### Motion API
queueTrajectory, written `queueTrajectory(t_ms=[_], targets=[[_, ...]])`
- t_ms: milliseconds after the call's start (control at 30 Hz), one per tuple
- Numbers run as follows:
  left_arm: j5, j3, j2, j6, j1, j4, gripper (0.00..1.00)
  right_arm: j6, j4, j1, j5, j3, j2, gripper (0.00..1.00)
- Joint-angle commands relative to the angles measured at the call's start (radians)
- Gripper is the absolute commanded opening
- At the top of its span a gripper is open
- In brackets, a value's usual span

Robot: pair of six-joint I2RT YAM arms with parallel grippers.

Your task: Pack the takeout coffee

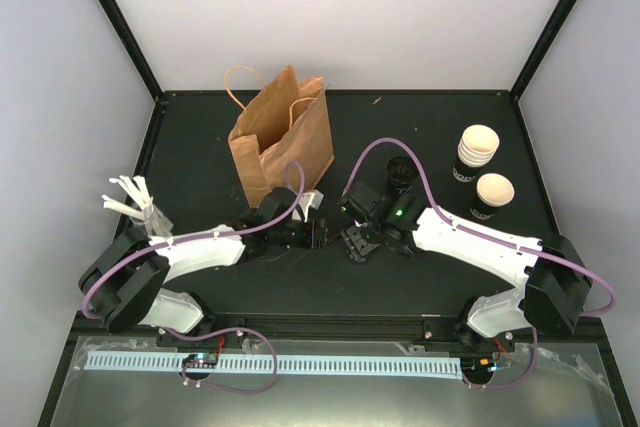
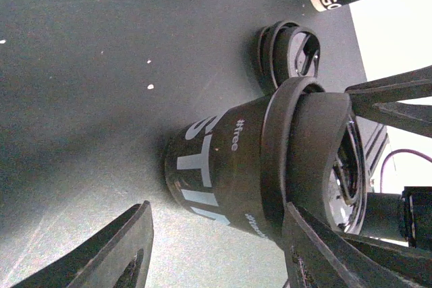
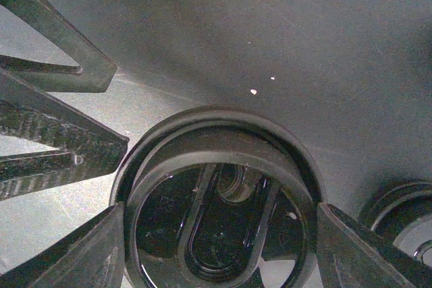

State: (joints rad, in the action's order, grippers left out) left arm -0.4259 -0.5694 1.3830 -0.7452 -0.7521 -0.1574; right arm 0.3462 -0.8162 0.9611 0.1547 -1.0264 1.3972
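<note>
While right claw (image 3: 219, 234) clasps lid (image 3: 223, 133) on printed black cup (image 2: 209, 173), left claw (image 2: 216, 206) gapes wide around it.

Robot test cell, lab-like. My bases (image 1: 165, 312) bolted at 6 o'clock on black table (image 1: 470, 127); bare white walls (image 1: 350, 17) from 9 to 3; black frame posts (image 1: 115, 22); slotted cable rail (image 1: 300, 360) at 6.

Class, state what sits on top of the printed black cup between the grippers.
A black lid caps the cup, gripped at its rim by the right gripper. The cup's inside is covered, so unseen.
</note>
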Motion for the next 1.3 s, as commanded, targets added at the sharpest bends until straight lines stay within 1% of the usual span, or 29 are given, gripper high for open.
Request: queueTrajectory(t_ms=[0, 367, 600, 1267], targets=[[-0.027, -0.032, 0.016, -0.011, 0.005, -0.069, 0.55, 0.022, -0.097, 0.021, -0.093, 0.048, 0.031, 0.57], [-0.036, -0.058, 0.073, -0.019, 0.005, -0.093, 0.54, 0.026, -0.092, 0.029, -0.098, 0.048, 0.033, 0.56], [-0.023, -0.083, 0.084, -0.020, 0.005, -0.089, 0.54, 0.033, -0.091, 0.043, -0.106, 0.049, 0.031, 0.56], [0.022, -0.121, 0.126, -0.003, 0.005, 0.034, 0.54, 0.051, -0.077, 0.054, -0.125, 0.064, 0.033, 0.56]])
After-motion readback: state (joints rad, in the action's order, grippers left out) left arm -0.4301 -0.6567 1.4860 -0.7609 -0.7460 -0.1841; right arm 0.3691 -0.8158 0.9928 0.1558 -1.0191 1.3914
